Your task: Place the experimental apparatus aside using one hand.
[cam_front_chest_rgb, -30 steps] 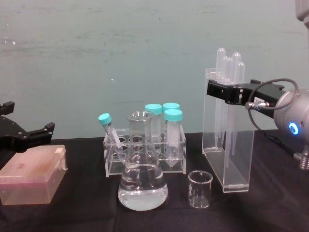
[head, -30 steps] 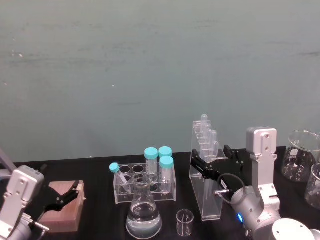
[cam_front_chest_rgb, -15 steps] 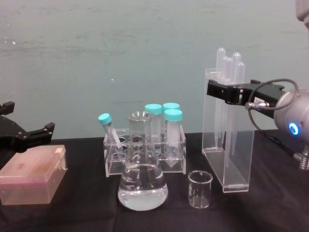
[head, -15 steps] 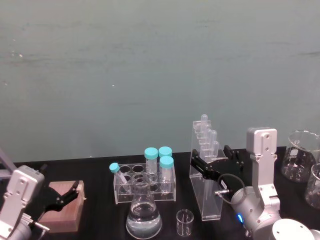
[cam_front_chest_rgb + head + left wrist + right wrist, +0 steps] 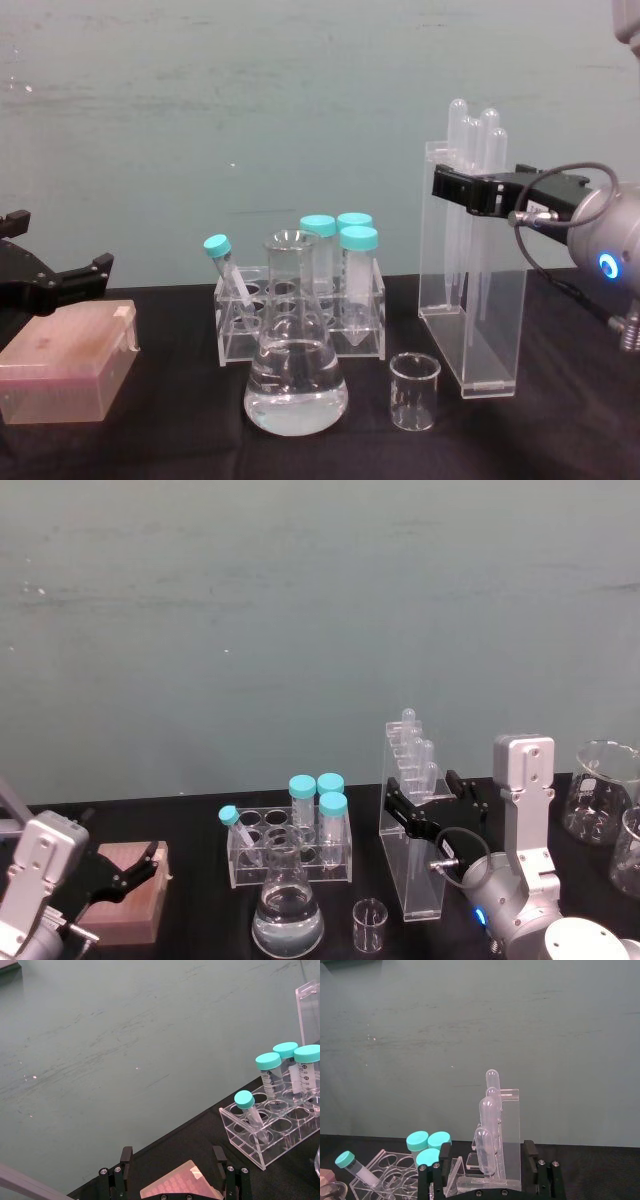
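Observation:
The tall clear acrylic stand of pipettes stands upright on the black table, right of centre. My right gripper is open, and its black fingers straddle the stand near its top, one on each side. In front of the stand sit a small glass beaker and a conical flask holding clear liquid. My left gripper hangs open at the far left, parked above a pink box.
A clear rack of teal-capped tubes stands behind the flask. The pink box lies at the left. Large glass beakers stand at the far right, past my right arm.
My right gripper has shifted very slightly to the right around the stand's top. Nothing else has moved.

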